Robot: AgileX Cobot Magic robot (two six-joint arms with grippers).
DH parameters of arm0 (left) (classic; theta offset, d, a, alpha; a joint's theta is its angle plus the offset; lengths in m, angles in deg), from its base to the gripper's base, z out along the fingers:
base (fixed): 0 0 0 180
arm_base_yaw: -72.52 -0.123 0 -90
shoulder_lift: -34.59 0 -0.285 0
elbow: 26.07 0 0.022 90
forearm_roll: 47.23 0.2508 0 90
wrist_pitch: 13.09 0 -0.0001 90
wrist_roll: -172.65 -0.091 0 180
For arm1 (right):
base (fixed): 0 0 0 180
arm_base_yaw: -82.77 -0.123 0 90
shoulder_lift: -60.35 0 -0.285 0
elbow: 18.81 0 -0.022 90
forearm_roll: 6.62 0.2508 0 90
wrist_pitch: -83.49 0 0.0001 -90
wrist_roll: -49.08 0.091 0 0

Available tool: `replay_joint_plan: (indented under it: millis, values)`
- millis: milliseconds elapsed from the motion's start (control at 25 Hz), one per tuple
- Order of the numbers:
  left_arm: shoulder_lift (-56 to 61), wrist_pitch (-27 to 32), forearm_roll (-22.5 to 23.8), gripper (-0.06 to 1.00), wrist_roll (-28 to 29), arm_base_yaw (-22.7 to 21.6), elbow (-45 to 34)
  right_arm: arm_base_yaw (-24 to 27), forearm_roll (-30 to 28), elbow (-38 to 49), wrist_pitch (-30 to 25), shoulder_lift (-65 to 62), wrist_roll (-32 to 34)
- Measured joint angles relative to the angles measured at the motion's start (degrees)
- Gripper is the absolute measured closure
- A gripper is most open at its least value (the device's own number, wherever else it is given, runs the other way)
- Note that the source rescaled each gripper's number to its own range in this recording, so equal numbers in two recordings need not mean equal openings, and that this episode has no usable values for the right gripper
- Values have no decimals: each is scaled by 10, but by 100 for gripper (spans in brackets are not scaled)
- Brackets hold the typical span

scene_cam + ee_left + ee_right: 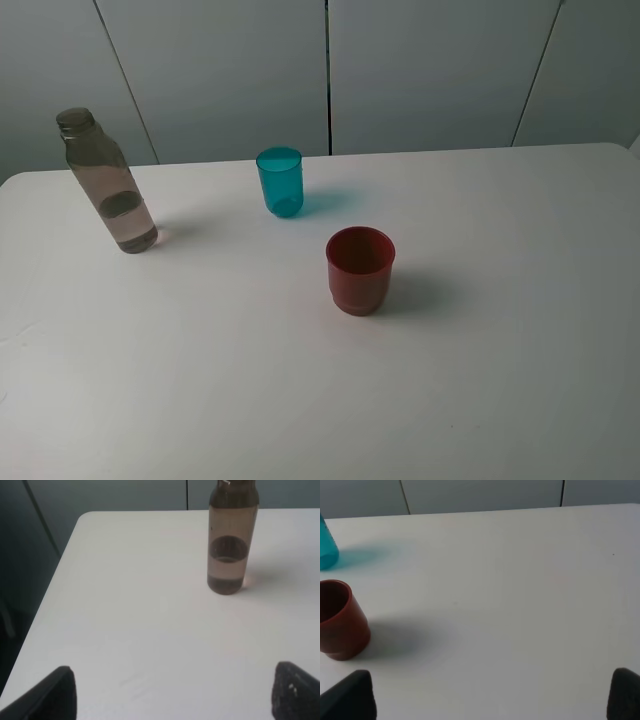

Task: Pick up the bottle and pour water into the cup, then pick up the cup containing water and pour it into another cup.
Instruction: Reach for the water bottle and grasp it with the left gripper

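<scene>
Standing upright on the table (500, 350) — bottle (108, 185), teal cup (280, 182), red cup (359, 270).

The left hand (172, 695) and right hand (487, 696) show 2 black, apparently matte fingertips (55, 696) each.

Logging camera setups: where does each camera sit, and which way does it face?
Exterior high: mounted high, looking down over the white table toward grey wall panels; no arm or hand shows.
Left wrist: on the left arm, facing the tall smoky grey-brown translucent plastic bottle; the open left hand shows dark fingertips.
Right wrist: on the right arm, facing the stout dark red plastic cup and small translucent teal tumbler; the open right hand shows fingertips.
Shared: exterior and left wrist both see the bottle; exterior and right wrist, both cups.
</scene>
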Motion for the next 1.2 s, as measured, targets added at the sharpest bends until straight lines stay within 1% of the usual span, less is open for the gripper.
replay_joint_plan:
  millis: [240, 400, 640, 1000, 1080, 1200]
  values:
    - [-94, -61, 0, -6, 0, 0, 23, 0, 0, 0, 0, 0, 0]
    - [-160, -115, -4, -6, -8, 0, 28, 0, 0, 0, 0, 0, 0]
    - [-260, -231, -29, -6, -56, 0, 28, 0, 0, 0, 0, 0, 0]
    - [-417, -384, -60, -6, -124, 1, 28, 0, 0, 0, 0, 0, 0]
    - [-448, -421, -63, -6, -132, 7, 28, 0, 0, 0, 0, 0, 0]
    - [-495, -473, -64, -6, -136, 27, 28, 0, 0, 0, 0, 0, 0]
